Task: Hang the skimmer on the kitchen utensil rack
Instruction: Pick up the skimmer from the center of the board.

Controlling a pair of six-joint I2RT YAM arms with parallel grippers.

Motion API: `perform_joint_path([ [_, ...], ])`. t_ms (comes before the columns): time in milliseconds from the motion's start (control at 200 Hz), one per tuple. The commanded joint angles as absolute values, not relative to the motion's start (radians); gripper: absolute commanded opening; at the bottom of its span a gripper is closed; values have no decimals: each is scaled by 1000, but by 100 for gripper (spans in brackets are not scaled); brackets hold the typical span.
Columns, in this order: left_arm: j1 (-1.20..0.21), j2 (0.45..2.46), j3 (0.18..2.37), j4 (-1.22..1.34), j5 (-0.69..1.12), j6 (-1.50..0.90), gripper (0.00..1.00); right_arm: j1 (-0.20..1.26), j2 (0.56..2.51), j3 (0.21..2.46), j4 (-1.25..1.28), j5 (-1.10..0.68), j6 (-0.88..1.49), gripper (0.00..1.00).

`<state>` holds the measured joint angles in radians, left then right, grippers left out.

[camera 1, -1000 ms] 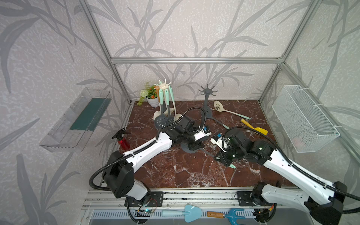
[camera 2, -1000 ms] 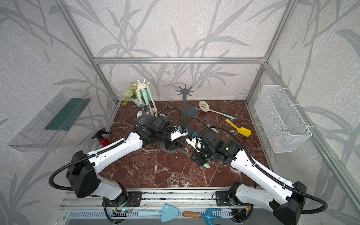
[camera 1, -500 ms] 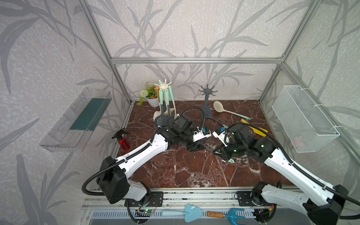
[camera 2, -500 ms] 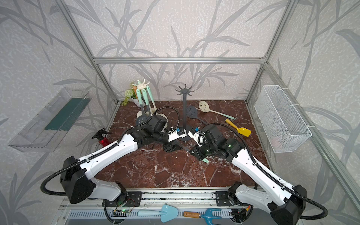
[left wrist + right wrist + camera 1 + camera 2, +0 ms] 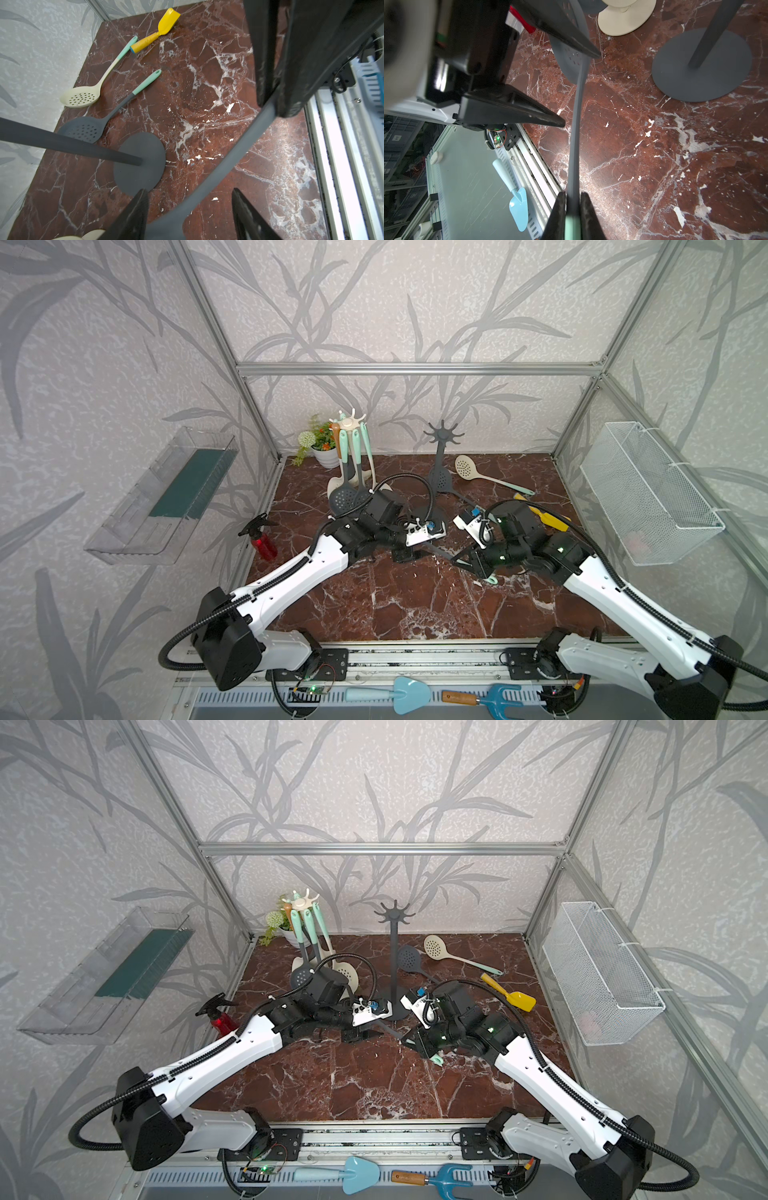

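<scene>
From my station, the right gripper [image 5: 572,216] is pressed together on the skimmer [image 5: 576,128]. It pinches the handle just where the grey shaft turns mint green, so the tool is held above the table [image 5: 415,605]. From that grip the handle runs across to the left gripper [image 5: 189,190], whose jaws stand spread with the skimmer's perforated head and neck between them. One of its fingers [image 5: 133,216] lies right at the edge of the head, and I cannot tell whether it touches. The opposite finger shows a gap to the handle in the left wrist view. The skimmer sits low in front of the utensil rack [image 5: 393,952], near the rack's round base [image 5: 143,164] and well below the hooks at its top. In both top views the two wrists cover most of the tool. I make out only a thin dark stretch of handle between the grippers and the mint tip [image 5: 492,580] poking out under the right wrist. The head is cut off by the frame's edge in the left wrist view and half hidden behind a finger in the right wrist view. On the marble near the rack lie a second grey skimmer [image 5: 83,128], a cream skimmer [image 5: 80,97] and a yellow scoop [image 5: 166,22].
</scene>
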<state>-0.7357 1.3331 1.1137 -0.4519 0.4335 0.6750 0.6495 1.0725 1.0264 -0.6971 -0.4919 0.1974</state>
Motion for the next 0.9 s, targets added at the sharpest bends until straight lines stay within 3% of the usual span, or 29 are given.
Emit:
perform_joint_path([
  [0, -758, 1341, 1099, -397, 345, 753, 60, 637, 1060, 1023, -651, -548, 216, 0],
  [80, -776, 1344, 1088, -367, 287, 778, 57, 629, 1060, 1020, -641, -569, 230, 0],
  [315, -846, 1316, 1006, -251, 130, 889, 35, 581, 1060, 1000, -598, -668, 276, 0],
  [490, -869, 1300, 985, -254, 93, 928, 27, 534, 1069, 982, -567, -752, 303, 0],
  [750, -894, 1297, 991, -275, 77, 923, 8, 501, 1106, 1021, -573, -774, 317, 0],
  [895, -895, 1300, 1001, -297, 93, 870, 0, 447, 1095, 1059, -565, -754, 333, 22],
])
